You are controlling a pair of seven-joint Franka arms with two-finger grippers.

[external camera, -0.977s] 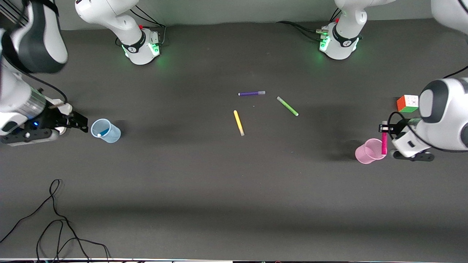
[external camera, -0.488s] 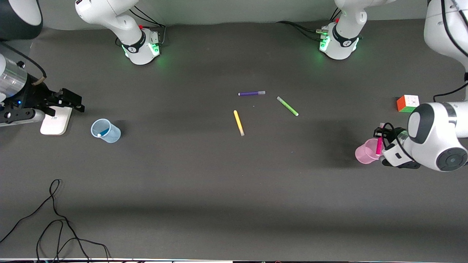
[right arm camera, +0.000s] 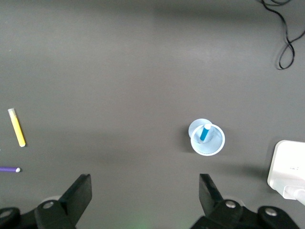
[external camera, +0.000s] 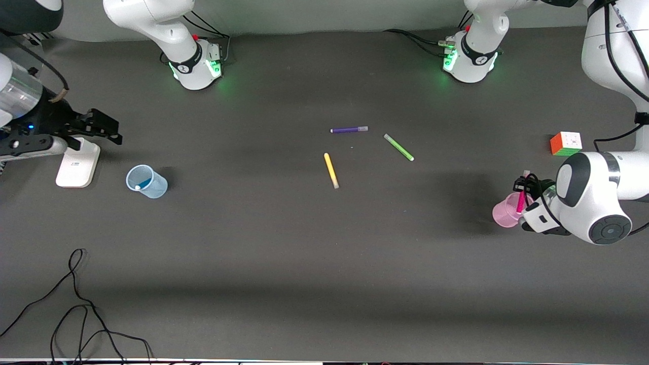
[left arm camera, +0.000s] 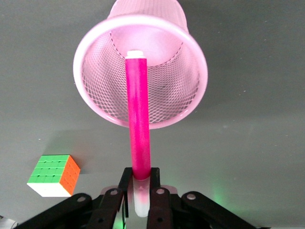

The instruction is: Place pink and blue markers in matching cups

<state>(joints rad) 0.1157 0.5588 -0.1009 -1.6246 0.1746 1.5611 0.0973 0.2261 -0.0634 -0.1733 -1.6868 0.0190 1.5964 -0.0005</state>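
Pink marker point(left arm camera: 138, 129) hung tip-down inside the pink cup point(external camera: 504, 215) at the left arm's end of the table, its pale cap clamped by the left gripper point(left arm camera: 141, 183) (a colour cube point(external camera: 565, 143) sat nearby). The blue marker point(right arm camera: 205, 132) stood in the blue cup point(external camera: 147, 181) toward the right arm's end, and the right gripper point(external camera: 96, 126) hung spread wide and empty over a white block point(external camera: 77, 165).

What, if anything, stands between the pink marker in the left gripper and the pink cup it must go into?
Nothing visible does. The left gripper is shut on the pink marker, whose lower end already reaches inside the open mouth of the pink cup. The cube sits apart beside it. The right gripper waits open.
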